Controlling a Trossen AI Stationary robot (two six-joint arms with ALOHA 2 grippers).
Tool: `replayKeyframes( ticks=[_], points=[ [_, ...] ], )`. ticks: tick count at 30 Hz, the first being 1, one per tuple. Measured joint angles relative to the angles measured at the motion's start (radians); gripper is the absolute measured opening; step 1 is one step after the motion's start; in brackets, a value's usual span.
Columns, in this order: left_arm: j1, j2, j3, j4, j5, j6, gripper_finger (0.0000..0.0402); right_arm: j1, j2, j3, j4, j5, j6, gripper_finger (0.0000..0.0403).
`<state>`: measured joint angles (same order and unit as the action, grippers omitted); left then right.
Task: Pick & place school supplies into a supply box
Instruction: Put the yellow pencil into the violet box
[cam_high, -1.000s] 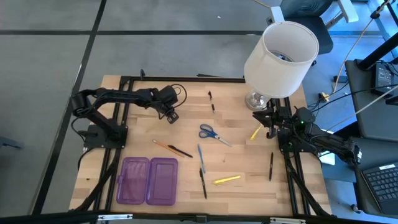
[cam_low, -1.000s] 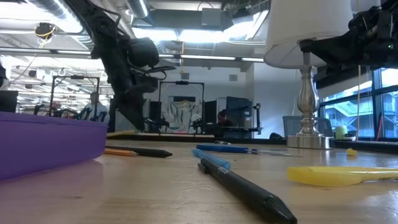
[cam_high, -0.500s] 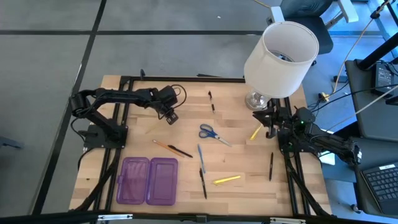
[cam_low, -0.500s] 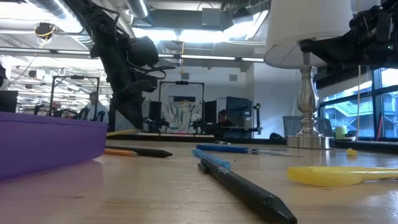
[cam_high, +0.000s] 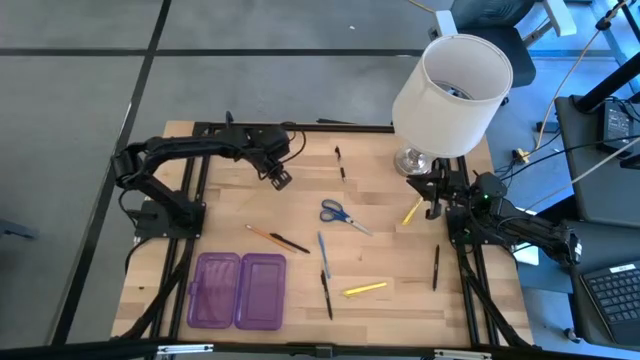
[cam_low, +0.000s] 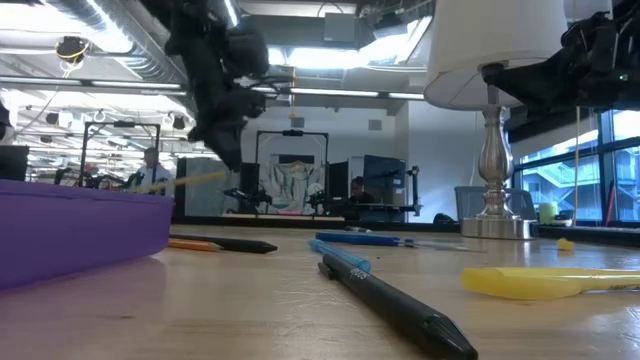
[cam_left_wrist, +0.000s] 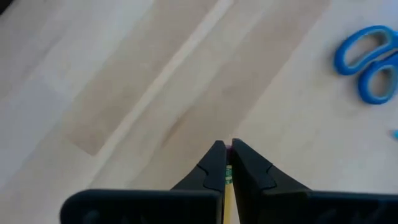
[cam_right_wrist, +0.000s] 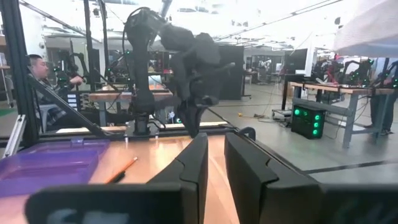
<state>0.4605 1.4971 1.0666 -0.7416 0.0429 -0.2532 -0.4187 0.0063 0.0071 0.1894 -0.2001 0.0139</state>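
My left gripper (cam_high: 279, 179) hangs above the table's far left part, shut on a yellow pencil (cam_low: 188, 180). The pencil's pink eraser and green band show between the fingers in the left wrist view (cam_left_wrist: 228, 173). My right gripper (cam_high: 432, 206) waits at the right beside the lamp base, fingers a little apart and empty (cam_right_wrist: 215, 163). The purple supply box (cam_high: 240, 290) lies open and flat at the near left. Blue-handled scissors (cam_high: 343, 215), a blue pen (cam_high: 324, 254), a black pen (cam_high: 327, 296) and a yellow marker (cam_high: 364, 289) lie flat mid-table. My left gripper pinches the pencil near its eraser end (cam_left_wrist: 228, 163) between its two fingers, which come from above, pointing down. The pencil is lifted clear of the table. It is nearly level, its free end (cam_low: 158, 185) slightly lower, reaching out toward the left arm's base.
A white-shaded lamp (cam_high: 450, 85) stands at the far right on a metal base (cam_high: 412, 160). An orange pencil (cam_high: 278, 239), a yellow pen (cam_high: 410, 212), two black pens (cam_high: 436, 268) and a short black pen (cam_high: 340, 163) lie scattered. A person (cam_right_wrist: 38, 71) sits beyond the table.
My left gripper has risen. The yellow pencil, which lay on the table a second ago, is now lifted clear and hangs nearly level from the fingers. My right arm has kept still.
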Motion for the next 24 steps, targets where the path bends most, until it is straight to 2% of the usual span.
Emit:
replayKeyframes(
  ticks=[8, 14, 24],
  points=[
    [-0.134, 0.000, 0.093, -0.155, 0.002, -0.196, 0.0003, 0.000, 0.000, 0.000, -0.006, 0.000, 0.003, 0.0060],
    [-0.293, 0.000, 0.096, -0.161, 0.003, -0.437, 0.0003, 0.000, 0.000, 0.000, -0.078, -0.001, 0.003, 0.0060],
    [-0.601, 0.000, 0.096, -0.125, -0.157, -0.837, 0.0003, 0.000, 0.000, 0.000, -0.091, -0.003, 0.006, 0.0060]
  ],
)
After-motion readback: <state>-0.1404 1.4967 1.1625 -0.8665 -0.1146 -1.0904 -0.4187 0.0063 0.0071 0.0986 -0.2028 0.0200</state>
